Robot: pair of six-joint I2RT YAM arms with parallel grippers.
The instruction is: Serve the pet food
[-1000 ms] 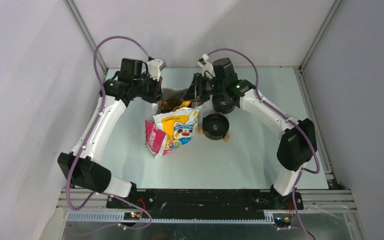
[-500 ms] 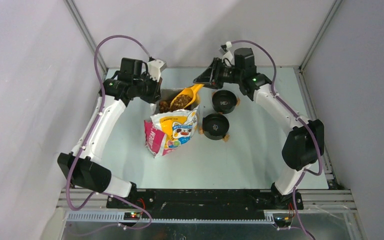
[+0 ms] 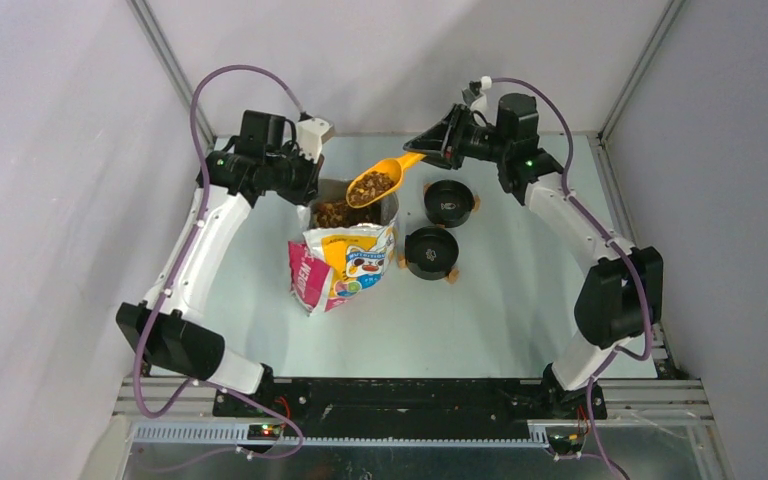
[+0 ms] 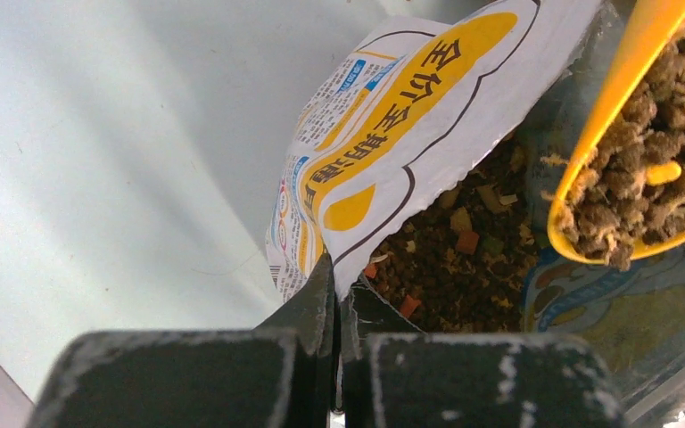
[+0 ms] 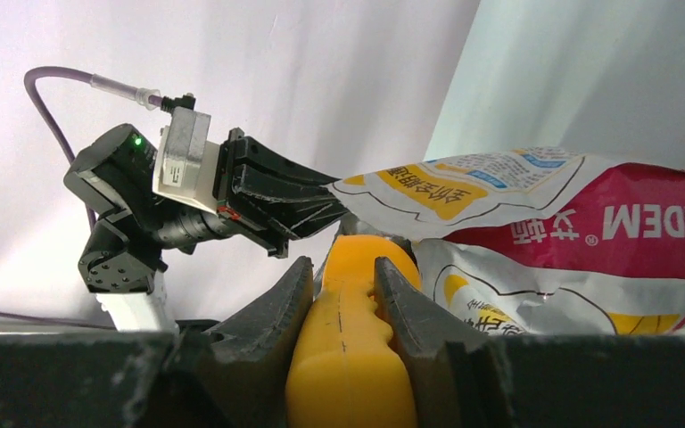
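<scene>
The pet food (image 3: 333, 213) fills the open cartoon-cat bag (image 3: 348, 265) standing mid-table. More pet food (image 3: 374, 185) is heaped in a yellow scoop (image 3: 390, 171) held tilted above the bag's mouth. My right gripper (image 3: 428, 151) is shut on the scoop's handle (image 5: 346, 339). My left gripper (image 3: 307, 190) is shut on the bag's rim; the left wrist view shows its closed jaws (image 4: 337, 278) pinching the white edge (image 4: 392, 134), with pet food (image 4: 446, 263) inside and the loaded scoop (image 4: 620, 85) at the upper right.
Two black bowls stand right of the bag, one farther back (image 3: 449, 202) and one nearer (image 3: 431, 252). Grey walls close the cell at the back and sides. The left arm's wrist (image 5: 174, 192) shows in the right wrist view beside the bag.
My right gripper has lifted the scoop out of the bag, now heaped with pet food, and moved up and back to the right. The left gripper has kept hold of the bag's rim.
</scene>
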